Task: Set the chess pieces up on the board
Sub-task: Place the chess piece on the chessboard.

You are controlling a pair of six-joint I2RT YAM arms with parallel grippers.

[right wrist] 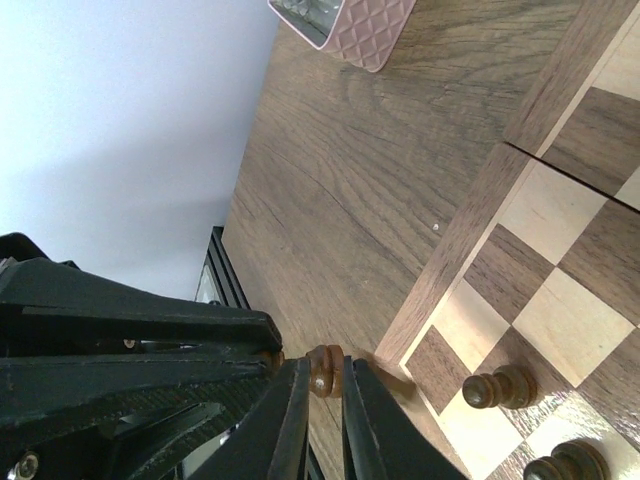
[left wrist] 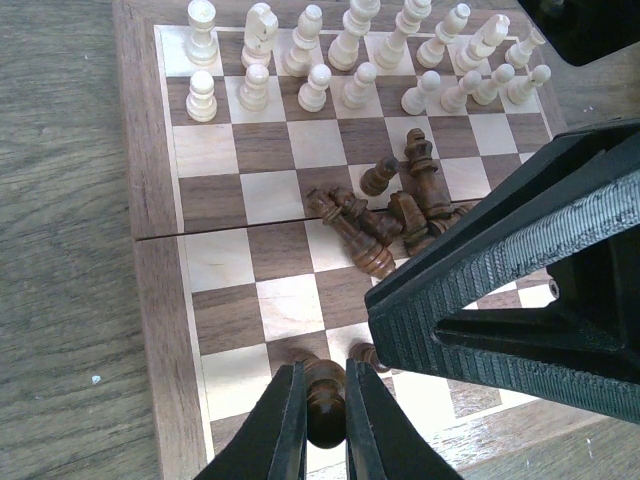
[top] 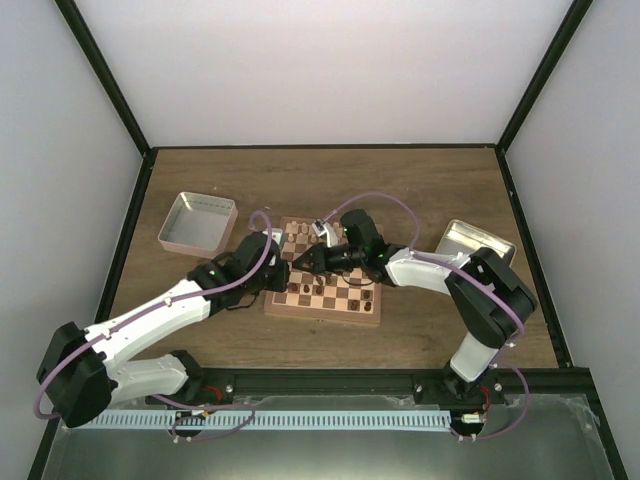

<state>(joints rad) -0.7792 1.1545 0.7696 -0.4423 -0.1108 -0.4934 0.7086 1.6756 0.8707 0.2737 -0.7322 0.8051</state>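
Down at the left claw (left wrist: 325, 374), the two black fingers are pressed onto a dark chessman (left wrist: 325, 405), a turned, glossy wooden piece held over the near squares of the board (left wrist: 150, 120). The right claw (right wrist: 324, 368) pinches a small brown piece (right wrist: 322, 374) with a rounded end, just beside the left claw's tip and over the board's border.

In the left wrist view the right claw's body, black plastic with a ribbed pad, slants across as a broad wedge. It hides the near right squares and part of a heap of dark pieces (left wrist: 385, 215) lying tumbled on their sides mid-board. Beyond the heap, the cream pieces (left wrist: 330, 60) stand upright in two rows along the far edge.

Two dark pawns (right wrist: 497, 388) stand on squares near the right claw. The board is smooth tan and brown checks, folded at a centre seam, lying between a pink tray (top: 198, 222) with a quilted diamond wall and a bare metal tray (top: 477, 243) on the grained wooden table (left wrist: 60, 200).
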